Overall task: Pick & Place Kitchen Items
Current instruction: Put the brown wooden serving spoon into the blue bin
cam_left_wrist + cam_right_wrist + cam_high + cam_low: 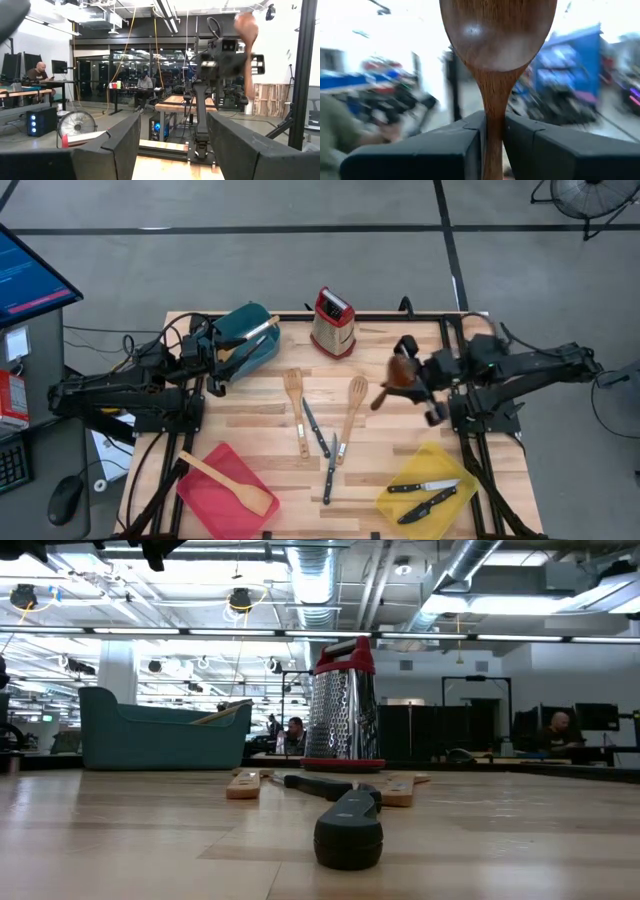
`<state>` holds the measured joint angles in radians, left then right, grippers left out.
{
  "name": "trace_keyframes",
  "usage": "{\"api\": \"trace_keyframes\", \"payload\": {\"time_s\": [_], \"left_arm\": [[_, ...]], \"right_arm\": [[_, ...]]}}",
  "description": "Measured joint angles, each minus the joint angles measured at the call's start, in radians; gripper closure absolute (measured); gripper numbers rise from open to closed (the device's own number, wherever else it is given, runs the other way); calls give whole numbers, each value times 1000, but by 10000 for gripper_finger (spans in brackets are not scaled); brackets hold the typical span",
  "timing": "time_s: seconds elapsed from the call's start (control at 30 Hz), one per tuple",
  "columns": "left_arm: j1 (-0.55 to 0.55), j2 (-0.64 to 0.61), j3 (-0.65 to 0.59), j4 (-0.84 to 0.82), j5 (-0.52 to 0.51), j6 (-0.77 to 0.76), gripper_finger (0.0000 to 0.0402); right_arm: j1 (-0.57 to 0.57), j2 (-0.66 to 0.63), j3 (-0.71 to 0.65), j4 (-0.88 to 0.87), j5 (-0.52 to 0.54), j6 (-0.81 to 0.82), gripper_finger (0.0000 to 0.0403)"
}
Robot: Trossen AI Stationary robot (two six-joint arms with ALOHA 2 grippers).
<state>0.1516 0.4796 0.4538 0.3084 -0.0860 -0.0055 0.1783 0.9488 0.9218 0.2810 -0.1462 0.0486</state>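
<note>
Right end effector [492, 135] pinches the neck of a dark wooden spoon [497, 35], bowl up, carried clear above the surface [400, 465] near the right arm's base. Left end effector [172, 145] spread, empty, lifted beside the teal bin [245, 335]. Risk: the grip sits on a narrow round neck, so the spoon could pivot or slide during a swing. Slotted spatulas [295, 385] and knives [318, 430] lie mid-surface; a low pass could scatter them.
</note>
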Motion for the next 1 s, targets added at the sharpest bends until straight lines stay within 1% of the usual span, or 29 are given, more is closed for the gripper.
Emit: {"api": "trace_keyframes", "payload": {"time_s": [0.07, 0.13, 0.4, 0.47, 0.6, 0.73, 0.8, 1.0], "left_arm": [[0, 0, 0, 0, 0, 0, 190], [0, 0, 0, 0, 0, 0, 190], [0, 0, 0, 2, 4, 0, 190], [0, 0, 0, 5, 3, -2, 190], [0, 22, 0, 13, 6, -37, 190], [0, 98, 0, 39, 14, -62, 190], [-1, 149, 0, 77, 29, -63, 190], [-1, 338, 0, 265, 78, -62, 189]], "right_arm": [[0, -6, 0, 56, -65, -5, 352], [1, -9, 1, 81, -89, -7, 352], [-31, 12, 1, 69, -89, -33, 352], [-47, 28, 1, 66, -80, -42, 352], [-79, 75, 1, 61, 3, -116, 351], [-126, 158, 1, 80, 101, -210, 351], [-155, 211, 1, 92, 130, -228, 351], [-220, 370, 1, 214, 123, -173, 351]]}}
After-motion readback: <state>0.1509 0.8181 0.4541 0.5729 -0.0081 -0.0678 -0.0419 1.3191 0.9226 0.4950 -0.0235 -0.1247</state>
